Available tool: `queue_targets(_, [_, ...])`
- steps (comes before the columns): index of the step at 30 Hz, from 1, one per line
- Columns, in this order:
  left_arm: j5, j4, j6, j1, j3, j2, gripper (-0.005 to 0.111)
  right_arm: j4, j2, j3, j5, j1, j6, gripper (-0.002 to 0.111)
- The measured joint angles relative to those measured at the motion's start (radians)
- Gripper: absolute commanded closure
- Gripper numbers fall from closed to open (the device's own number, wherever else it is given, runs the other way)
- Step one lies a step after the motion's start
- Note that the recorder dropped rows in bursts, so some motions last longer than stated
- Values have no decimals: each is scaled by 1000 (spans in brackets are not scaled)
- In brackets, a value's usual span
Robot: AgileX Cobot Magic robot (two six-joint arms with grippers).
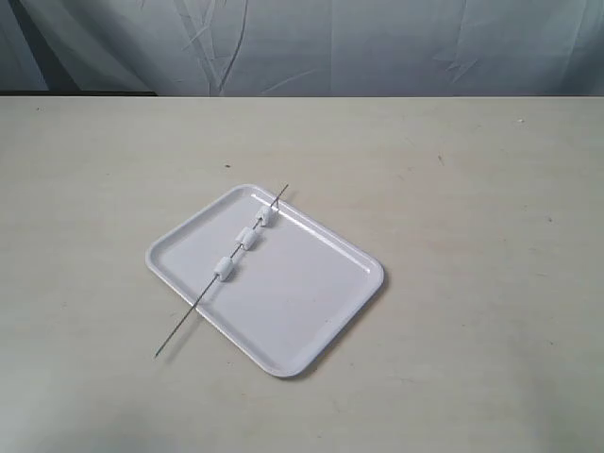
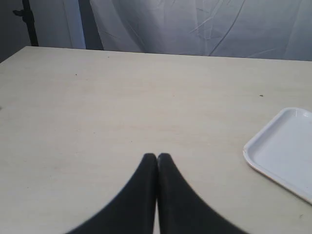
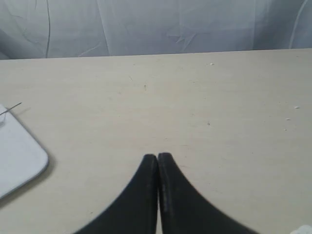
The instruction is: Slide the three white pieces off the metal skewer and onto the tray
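Note:
The white tray (image 1: pixel 302 302) lies in the middle of the table in the exterior view. Across its left part rests the metal skewer (image 1: pixel 184 328), running from beyond the near-left rim to the far corner. Three white pieces sit threaded on it over the tray: one (image 1: pixel 225 269), one (image 1: pixel 248 238) and one (image 1: pixel 265 216). Neither gripper shows in the exterior view. My left gripper (image 2: pixel 156 156) is shut and empty over bare table, with a corner of the tray (image 2: pixel 282 146) off to its side. My right gripper (image 3: pixel 157 156) is shut and empty too, the tray's corner (image 3: pixel 19 156) and the skewer's tip (image 3: pixel 12 108) beside it.
The beige table (image 1: pixel 472 189) stretches wide around the tray. A pale draped cloth (image 1: pixel 311 47) hangs behind the table's far edge. A dark stand (image 2: pixel 30 22) shows at the far corner in the left wrist view.

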Motion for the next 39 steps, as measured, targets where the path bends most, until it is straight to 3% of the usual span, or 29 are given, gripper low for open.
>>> queue_targets(26, [-8,30,0,0,0,0,107,0,0,0,-5,0,0,108])
queue_targets(31, [-279,-91,0,0,0,0,107,0,0,0,-250,0,0,108])
queue_targets(36, [-632,-195,0,0,0,-2,107,0,-2,0,-723,0,0,108])
queue_targets(39, [-729,-202,0,0,0,-2,107,2,-2,0,-921,0,0,108])
